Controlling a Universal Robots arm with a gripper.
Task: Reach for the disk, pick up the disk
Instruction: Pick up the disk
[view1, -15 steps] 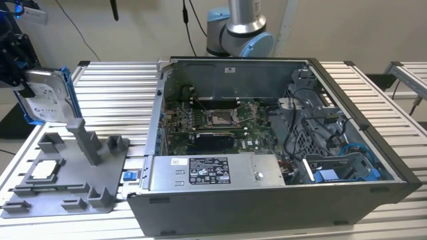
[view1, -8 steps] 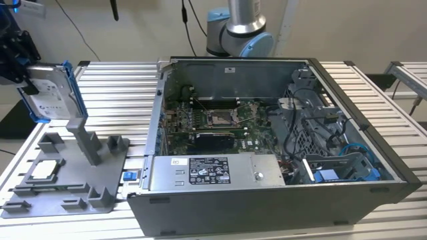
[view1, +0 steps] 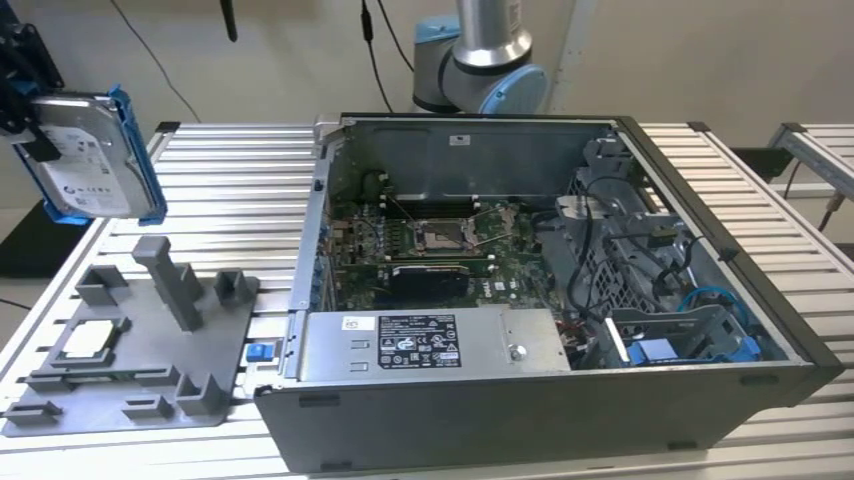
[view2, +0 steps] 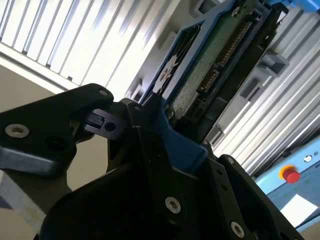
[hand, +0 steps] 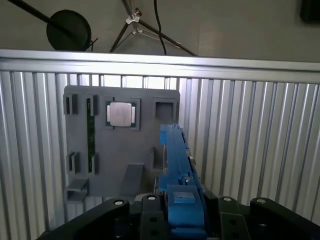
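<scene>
In the exterior view the hand (view1: 24, 105), mostly cut off by the frame edge, pinches the disk (view1: 91, 155) upright, clear of the surface (view1: 227, 200), over its edge at the exterior view's left.

In the second wrist view black fingers (view2: 142, 145) clamp its blue rim (view2: 180, 145). The circuit-board side shows and the far end is cut off.

In the first wrist view the disk is edge-on, label hidden, over the grey fixture plate (hand: 125, 150).

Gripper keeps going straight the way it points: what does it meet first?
The gripper is shut on the disk, so the disk leads. Its far edge would likely meet the grey fixture tray first, near its slots; depth is unclear.
</scene>
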